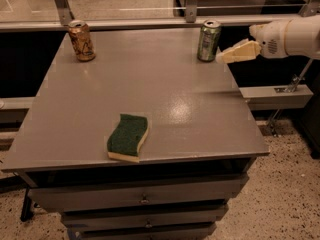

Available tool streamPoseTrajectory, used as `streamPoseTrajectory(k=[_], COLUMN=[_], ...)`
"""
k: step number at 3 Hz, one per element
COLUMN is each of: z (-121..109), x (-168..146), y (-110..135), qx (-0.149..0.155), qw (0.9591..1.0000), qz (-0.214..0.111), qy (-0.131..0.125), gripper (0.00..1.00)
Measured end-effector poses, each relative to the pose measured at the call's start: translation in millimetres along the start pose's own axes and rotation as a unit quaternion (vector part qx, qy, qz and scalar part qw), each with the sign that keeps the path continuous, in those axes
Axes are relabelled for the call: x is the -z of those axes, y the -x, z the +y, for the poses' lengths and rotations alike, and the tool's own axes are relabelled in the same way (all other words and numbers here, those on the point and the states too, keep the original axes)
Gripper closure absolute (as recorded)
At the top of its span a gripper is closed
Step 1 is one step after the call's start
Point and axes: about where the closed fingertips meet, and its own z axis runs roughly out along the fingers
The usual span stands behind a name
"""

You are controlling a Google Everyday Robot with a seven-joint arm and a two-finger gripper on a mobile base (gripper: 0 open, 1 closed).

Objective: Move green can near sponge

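The green can (208, 40) stands upright at the far right corner of the grey table (165, 91). The sponge (128, 137), dark green on top with a pale yellow base, lies flat near the table's front edge, left of centre. My gripper (225, 57) reaches in from the right on a white arm (290, 36). Its pale fingers point left, and the tips sit just to the right of the green can, close to it at about its lower half. It holds nothing.
An orange-brown can (81, 40) stands at the table's far left corner. Drawers (145, 200) run below the table front. A metal rail and glass partition (150, 21) lie behind the table. A metal shelf bracket (277, 94) sticks out on the right.
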Motion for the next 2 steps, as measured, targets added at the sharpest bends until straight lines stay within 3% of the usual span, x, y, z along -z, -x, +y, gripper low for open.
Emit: streamPoseTrajectory(k=[2], z=[1.3], x=[-7.9], y=[-0.7], qx=[-0.013], qw=[0.9998], qz=[-0.012], qy=[0.008], gripper=[0.00])
